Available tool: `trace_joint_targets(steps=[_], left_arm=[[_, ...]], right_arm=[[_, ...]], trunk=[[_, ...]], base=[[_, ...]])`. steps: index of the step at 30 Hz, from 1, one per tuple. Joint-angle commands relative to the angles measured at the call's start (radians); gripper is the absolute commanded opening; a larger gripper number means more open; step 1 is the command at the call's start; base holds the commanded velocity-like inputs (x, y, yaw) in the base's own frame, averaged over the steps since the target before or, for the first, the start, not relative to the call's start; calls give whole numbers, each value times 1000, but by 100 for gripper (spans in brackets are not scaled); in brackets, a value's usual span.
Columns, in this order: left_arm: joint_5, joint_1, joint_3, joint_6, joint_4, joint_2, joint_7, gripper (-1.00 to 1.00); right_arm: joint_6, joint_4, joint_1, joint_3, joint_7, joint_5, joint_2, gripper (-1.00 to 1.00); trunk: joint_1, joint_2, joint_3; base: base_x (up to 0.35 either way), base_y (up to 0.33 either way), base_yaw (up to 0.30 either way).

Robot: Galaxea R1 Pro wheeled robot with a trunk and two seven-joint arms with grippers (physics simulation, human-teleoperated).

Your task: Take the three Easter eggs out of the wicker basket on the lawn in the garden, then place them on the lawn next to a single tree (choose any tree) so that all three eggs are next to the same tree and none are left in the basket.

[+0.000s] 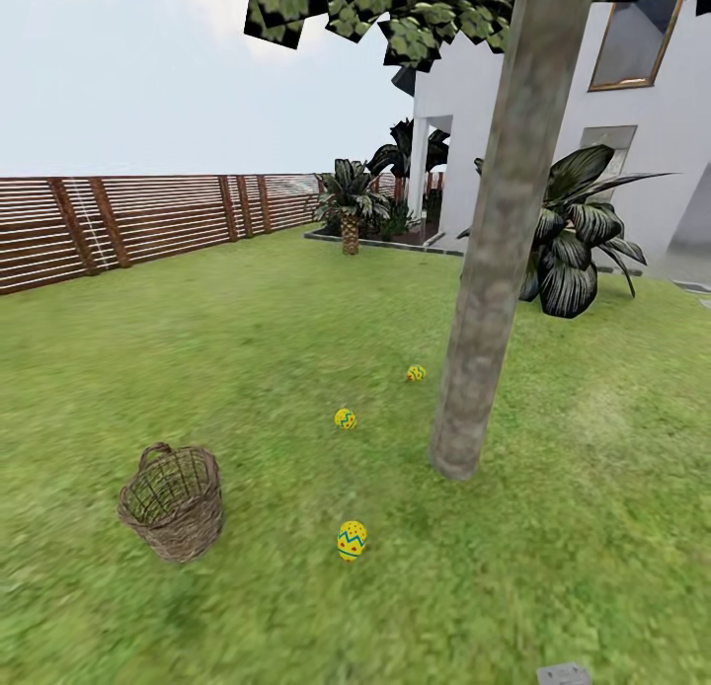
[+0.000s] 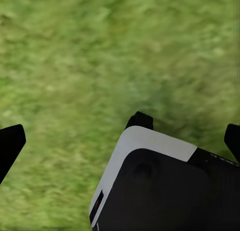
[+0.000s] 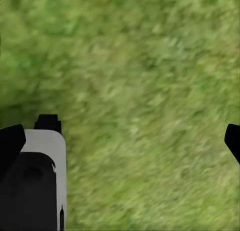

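Beside the tree (image 1: 489, 300), all three Easter eggs (image 1: 352, 540) lie on the lawn (image 1: 247, 320); the wicker basket (image 1: 173, 502) looks emptied. Both end effectors (image 2: 120, 141) (image 3: 125, 136) spread apart, holding nothing. Little seems left.

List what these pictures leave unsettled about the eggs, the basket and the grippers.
- Wicker basket: head view; its own weave hides the bottom, so any leftover contents are uncertain.
- Farthest egg: head view; too small to read its pattern.
- Tree: canopy cut off by the upper edge.
- Left gripper, right gripper: fingertips cut off at the edges of the wrist views.
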Motion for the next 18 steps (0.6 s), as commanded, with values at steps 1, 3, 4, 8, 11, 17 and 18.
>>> trace_joint_targets(steps=[1, 3, 4, 8, 11, 17, 18], left_arm=[[10, -1, 0, 1, 2, 0, 2, 100], [9, -1, 0, 0, 2, -1, 2, 100], [9, 0, 0, 0, 2, -2, 2, 100], [9, 31, 0, -3, 2, -2, -1, 100], [11, 42, 2, -2, 2, 7, -22, 100], [11, 94, 3, -2, 2, 26, -71, 100], [12, 104, 3, -2, 2, 24, -73, 100]], right_arm=[[3, 2, -1, 4, -1, 9, -1, 100], [3, 2, 1, 4, -1, 9, -5, 100], [2, 2, 3, 4, -1, 9, -6, 100], [0, 2, 26, 4, -1, 9, -9, 100], [-1, 2, 41, 4, -1, 10, -8, 100], [-1, 2, 76, 4, -1, 10, -7, 100], [-1, 3, 80, 4, -1, 10, -6, 100]], trunk=[[-3, 5, 1], [-11, 19, 8], [-15, 26, 11], [-30, 54, 23], [-42, 75, 33], [-42, 75, 33], [-42, 75, 33]], base=[[0, 0, 0], [0, 0, 0], [0, 0, 0], [0, 0, 0], [0, 0, 0], [0, 0, 0], [0, 0, 0]])
